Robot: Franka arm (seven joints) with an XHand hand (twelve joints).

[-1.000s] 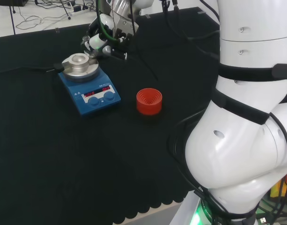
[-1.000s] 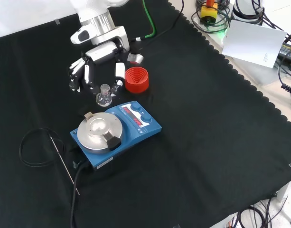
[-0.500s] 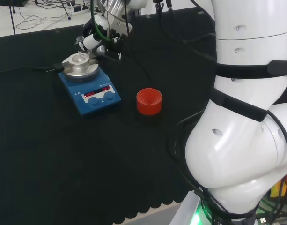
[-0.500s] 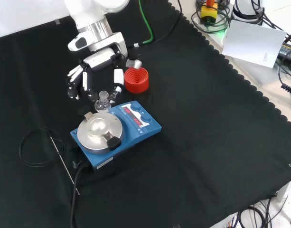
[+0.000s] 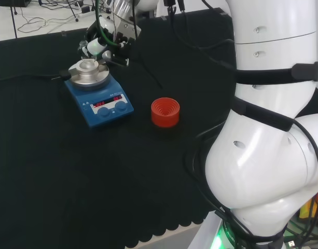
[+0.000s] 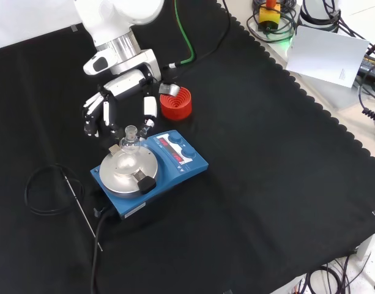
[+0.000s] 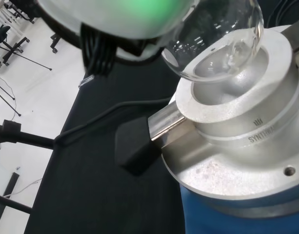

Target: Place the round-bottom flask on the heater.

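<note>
The round-bottom flask (image 6: 130, 141) is small and of clear glass, and the hand (image 6: 122, 86) holds it by the neck between thumb and fingers. In the front view the hand hangs over the far edge of the heater (image 6: 175, 164), a blue box with a round metal top block (image 6: 127, 171). The wrist view shows the flask's bulb (image 7: 213, 32) just over the block's hollow (image 7: 230, 77), toward its rim; I cannot tell if they touch. In the head view the hand (image 5: 105, 40) is just right of the flask (image 5: 87, 63), above the heater (image 5: 99, 99).
A red ribbed stand (image 6: 175, 103) is on the cloth just beyond the heater in the front view, close to the hand. A black cable loop (image 6: 49, 190) and a thin metal probe (image 6: 84, 215) lie left of the heater. A black knob (image 7: 134, 146) sticks out from the block's side.
The hand has carried the flask from beside the red stand to over the heater's metal block: nearer in the front view, left in the head view.
</note>
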